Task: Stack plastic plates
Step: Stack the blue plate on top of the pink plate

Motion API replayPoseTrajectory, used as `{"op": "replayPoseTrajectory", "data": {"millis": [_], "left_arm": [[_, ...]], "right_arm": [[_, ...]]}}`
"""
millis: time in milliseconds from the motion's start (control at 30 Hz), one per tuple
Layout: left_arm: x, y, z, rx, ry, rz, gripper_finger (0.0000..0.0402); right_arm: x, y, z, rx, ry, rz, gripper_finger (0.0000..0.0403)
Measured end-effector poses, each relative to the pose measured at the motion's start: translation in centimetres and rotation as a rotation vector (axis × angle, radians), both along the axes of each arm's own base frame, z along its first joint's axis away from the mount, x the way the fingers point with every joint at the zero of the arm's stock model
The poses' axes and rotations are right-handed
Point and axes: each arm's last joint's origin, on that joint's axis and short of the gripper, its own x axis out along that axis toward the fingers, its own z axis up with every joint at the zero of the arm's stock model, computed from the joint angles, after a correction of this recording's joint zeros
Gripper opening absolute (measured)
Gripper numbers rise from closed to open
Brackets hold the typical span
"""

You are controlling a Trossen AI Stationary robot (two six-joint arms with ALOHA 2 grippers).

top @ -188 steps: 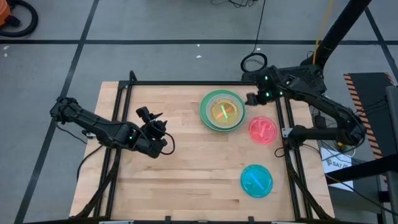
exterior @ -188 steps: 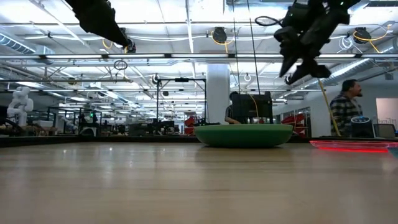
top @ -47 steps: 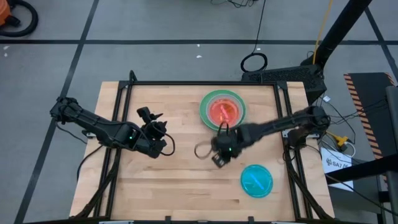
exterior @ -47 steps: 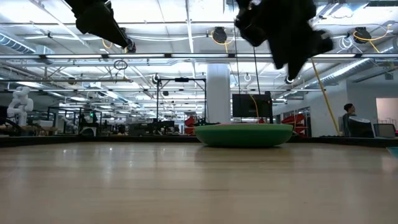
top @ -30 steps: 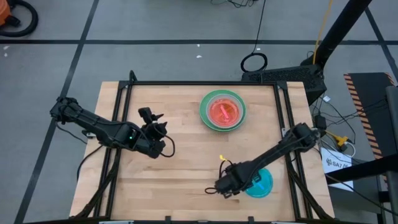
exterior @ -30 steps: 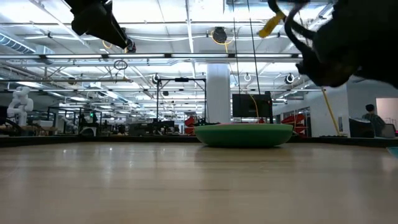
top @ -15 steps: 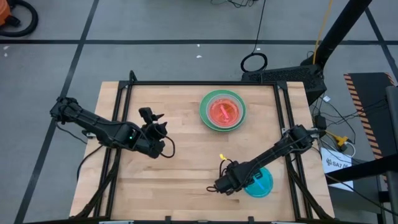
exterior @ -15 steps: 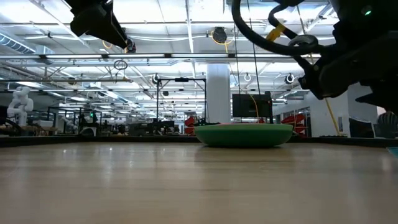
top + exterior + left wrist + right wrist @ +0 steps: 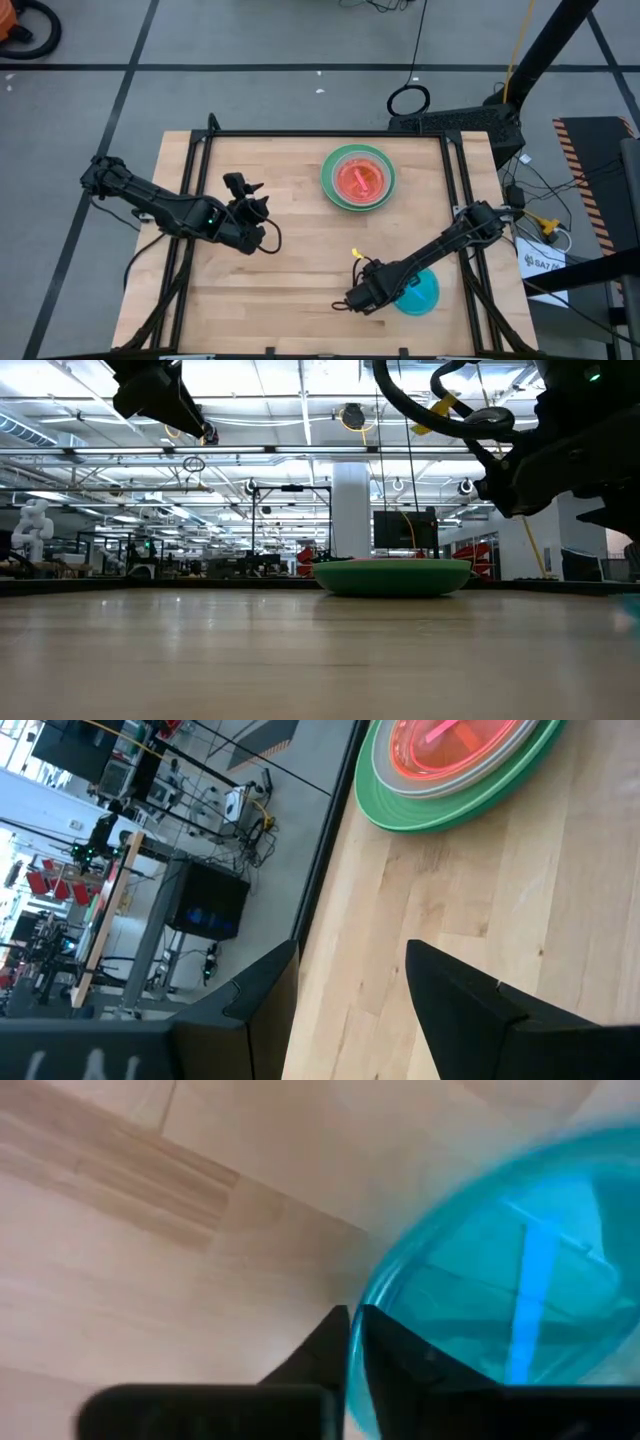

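Observation:
A stack of plastic plates (image 9: 358, 178) stands at the far middle of the table, green plates below and a translucent hot pink one on top; it also shows in the low view (image 9: 392, 575) and the left wrist view (image 9: 450, 760). A translucent cyan plate (image 9: 420, 293) lies near the front right. My right gripper (image 9: 375, 295) is at that plate's left rim, shut on it. My left gripper (image 9: 250, 215) hangs open above the table's left half, nothing between its fingers (image 9: 260, 1000). My right gripper pinches the cyan plate's rim (image 9: 352, 1342) on the plate's left side, with one finger (image 9: 400, 1360) inside the plate and the other (image 9: 318, 1348) outside it. The fingers slant down from the table's left. The rest of the plate (image 9: 520, 1270) lies low over the wood.
A black frame rail (image 9: 320, 133) runs round the table's far and side edges. Bare wood (image 9: 290, 270) lies between the two grippers and left of the stack. Cables and a stand (image 9: 500, 120) sit beyond the far right corner.
My right arm has moved across the table, come down and settled at the cyan plate's left rim. The plate lies where it was, but the pink plate has gone from beside the green plates onto them.

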Motion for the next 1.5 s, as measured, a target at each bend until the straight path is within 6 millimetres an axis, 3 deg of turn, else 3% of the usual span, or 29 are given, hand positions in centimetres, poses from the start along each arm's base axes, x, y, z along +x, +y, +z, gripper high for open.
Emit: {"op": "replayPoseTrajectory", "data": {"millis": [400,767,1133,1300,1500], "left_arm": [[0.0,0.0,0.0,0.0,-0.001,0.0,0.0193],[0.0,0.0,0.0,-0.001,-0.001,0.0,0.0193],[0.1,0.0,0.1,0.027,-0.019,0.006,0.0193],[0.4,0.4,0.2,0.031,-0.033,0.02,0.0193],[0.6,1.0,0.3,0.033,-0.035,0.044,0.0193]], "right_arm": [[-0.5,-0.3,2.4,0.036,-0.067,0.054,0.0003],[-1.9,-2.5,6.5,-0.118,-0.172,0.161,0.0001],[-4.6,-10.2,10.9,-0.296,0.033,0.357,0.0],[-3.1,-15.0,11.4,-0.319,-0.035,0.567,0.0],[-0.2,-20.3,10.3,-0.305,-0.169,0.794,0.0]]}}
